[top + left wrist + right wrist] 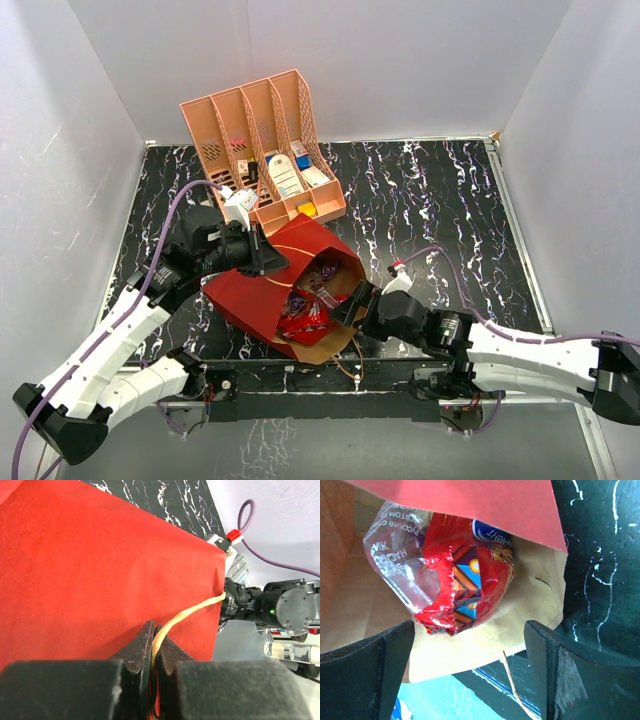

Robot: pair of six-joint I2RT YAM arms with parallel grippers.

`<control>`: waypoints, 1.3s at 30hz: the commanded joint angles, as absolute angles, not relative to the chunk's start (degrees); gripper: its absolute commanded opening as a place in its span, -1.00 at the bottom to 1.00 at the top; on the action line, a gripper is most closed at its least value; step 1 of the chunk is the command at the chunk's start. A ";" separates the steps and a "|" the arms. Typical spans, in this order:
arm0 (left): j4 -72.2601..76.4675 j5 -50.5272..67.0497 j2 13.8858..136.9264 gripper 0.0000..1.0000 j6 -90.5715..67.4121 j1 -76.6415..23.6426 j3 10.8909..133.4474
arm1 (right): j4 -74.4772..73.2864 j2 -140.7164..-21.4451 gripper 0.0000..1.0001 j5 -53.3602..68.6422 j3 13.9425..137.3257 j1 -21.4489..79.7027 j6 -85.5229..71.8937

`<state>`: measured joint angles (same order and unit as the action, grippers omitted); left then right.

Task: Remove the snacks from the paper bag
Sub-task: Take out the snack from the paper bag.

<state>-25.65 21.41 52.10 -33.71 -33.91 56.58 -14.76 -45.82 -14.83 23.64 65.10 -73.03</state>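
left hand (154, 630) pinching cord (191, 613), right hand (469, 627) wide at red packet (465, 575)

**Blind spots, all three cams**

Top: most of the snacks (308, 305) are buried in the paper bag (262, 292). Only a red tangle shows at the mouth, so count and types are unreadable. The right gripper (349, 305) tips merge with the bag's rim. The items in the pink organizer (262, 130) are too small to ID.

Left wrist: the bag runs off the left and top edges. The cord handle (189, 614) disappears between the left gripper (154, 632) fingers.

Right wrist: the red packet (465, 587) has its blue label half under the bag's red lip. The clear wrapper (395, 550) print is Cyrillic, only partly legible. The fingers (365, 672) are blurred and cropped at the bottom. The blue patch (432, 700) between them can't be identified.
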 commanded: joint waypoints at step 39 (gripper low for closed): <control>-26.02 17.11 49.75 -1.00 -35.20 -33.67 53.70 | 21.53 -51.69 -0.85 -12.09 15.33 63.98 -75.83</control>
